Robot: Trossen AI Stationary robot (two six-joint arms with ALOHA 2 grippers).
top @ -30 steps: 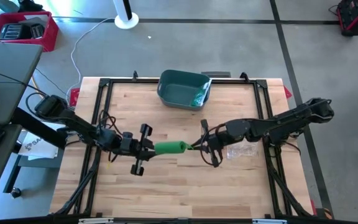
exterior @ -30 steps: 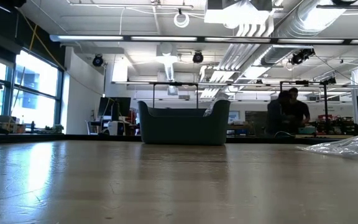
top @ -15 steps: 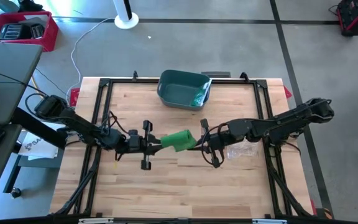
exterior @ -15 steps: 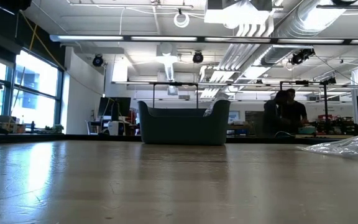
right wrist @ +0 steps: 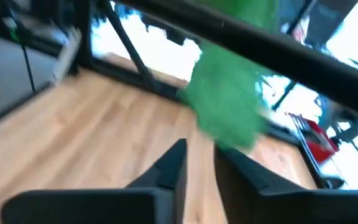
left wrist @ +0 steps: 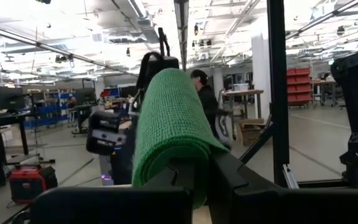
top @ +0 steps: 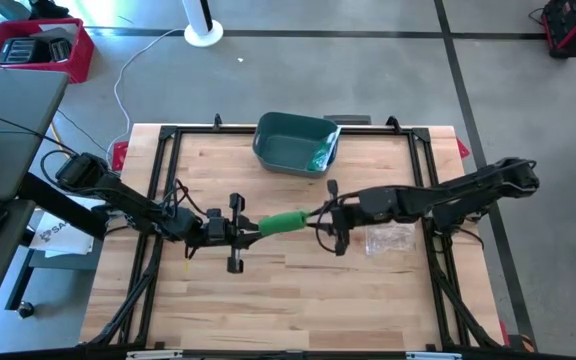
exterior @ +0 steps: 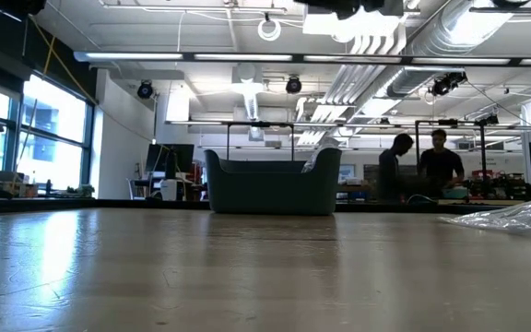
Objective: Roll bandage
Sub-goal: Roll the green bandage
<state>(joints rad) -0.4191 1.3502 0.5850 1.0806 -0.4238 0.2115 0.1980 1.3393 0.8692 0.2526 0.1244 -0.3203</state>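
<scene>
A green bandage roll [top: 283, 222] hangs above the middle of the table, and my left gripper [top: 254, 230] is shut on its left end. In the left wrist view the roll [left wrist: 169, 118] runs away from the fingers, tilted up. My right gripper [top: 320, 216] stands level at the roll's right end with its fingers a little apart. In the right wrist view the roll [right wrist: 225, 102] lies just beyond the fingertips [right wrist: 179, 152] and nothing sits between them. I cannot tell whether they touch it. My left gripper pinches the roll's near end [left wrist: 185, 163] between its two fingers. The fingers come level from the table's left and lie along the roll. The roll juts out past them toward the right gripper, tilted slightly up and clear of the table.
A teal bin [top: 296, 145] stands at the far middle of the table and shows in the low view [exterior: 273, 183]. A clear plastic bag [top: 388, 240] lies on the table under the right arm. People stand in the room beyond the table.
My left gripper has turned at the wrist. The roll's free end has swung from level toward the table's far edge. My right gripper has gone a little toward the far edge and the roll's end.
</scene>
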